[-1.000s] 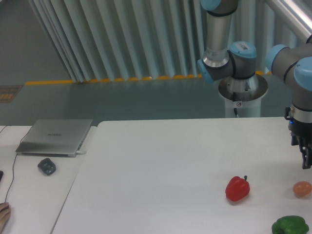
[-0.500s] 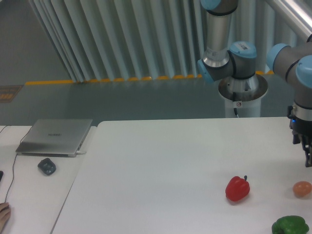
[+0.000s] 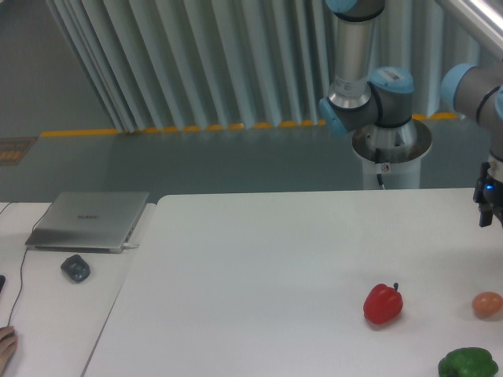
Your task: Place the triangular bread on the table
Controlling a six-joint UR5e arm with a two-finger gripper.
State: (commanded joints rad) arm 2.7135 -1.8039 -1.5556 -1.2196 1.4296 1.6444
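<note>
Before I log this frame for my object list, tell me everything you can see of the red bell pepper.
The red bell pepper is glossy, evenly red and lobed, with a short dark stem poking up at its top right. It looks whole and sits upright on the white table, towards the right front. Nothing else touches it: the small orange-tan ball lies apart to its right, the green pepper further front-right.

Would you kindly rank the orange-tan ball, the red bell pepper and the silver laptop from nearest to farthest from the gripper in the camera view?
From the gripper, at the right edge:
1. Orange-tan ball, just below it.
2. Red bell pepper, lower left of it.
3. Silver laptop, far left, on the adjoining desk.
</note>
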